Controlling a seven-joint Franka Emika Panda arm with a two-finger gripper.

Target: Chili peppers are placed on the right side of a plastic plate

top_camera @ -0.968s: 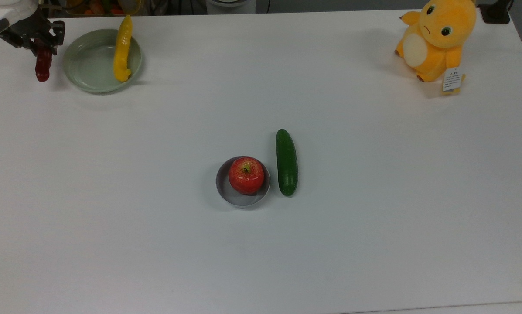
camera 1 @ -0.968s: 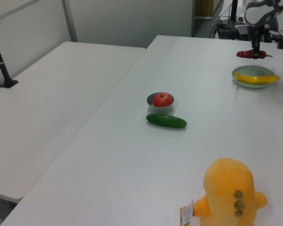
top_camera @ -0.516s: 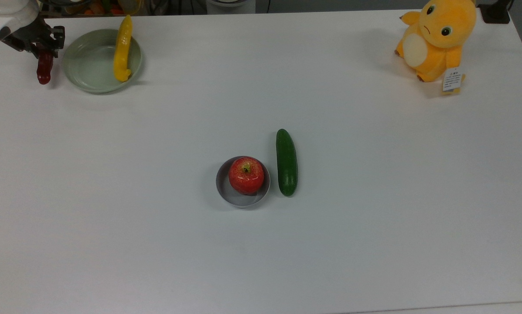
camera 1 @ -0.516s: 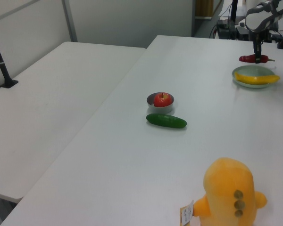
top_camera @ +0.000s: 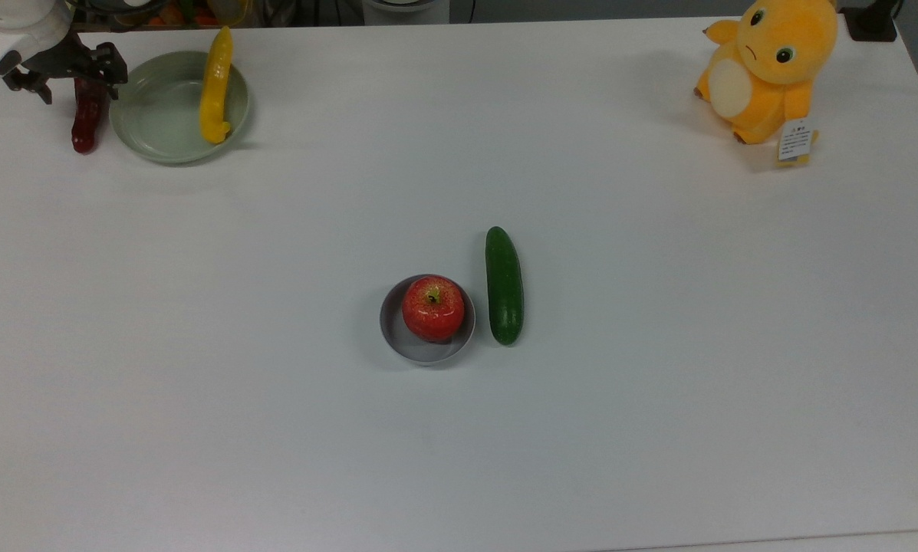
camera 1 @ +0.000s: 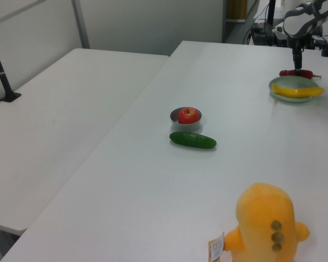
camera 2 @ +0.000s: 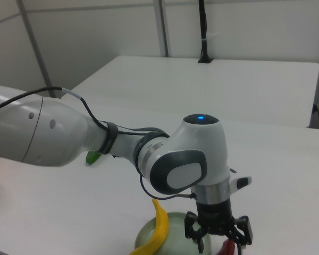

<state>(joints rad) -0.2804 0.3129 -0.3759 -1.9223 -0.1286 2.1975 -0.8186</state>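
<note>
At the upper left of the top view, the chili (top_camera: 88, 115) is seen lying on the table (top_camera: 459, 429) just beside the plastic plate (top_camera: 156, 115), with the pincer (top_camera: 66, 74) spread wide above its stem end, so placement looks done and only withdrawal is left.

I see even, bright overhead light on the white counter (top_camera: 459, 429); shadows are soft and faint, the apple (top_camera: 432, 307) carries small glare spots.
</note>
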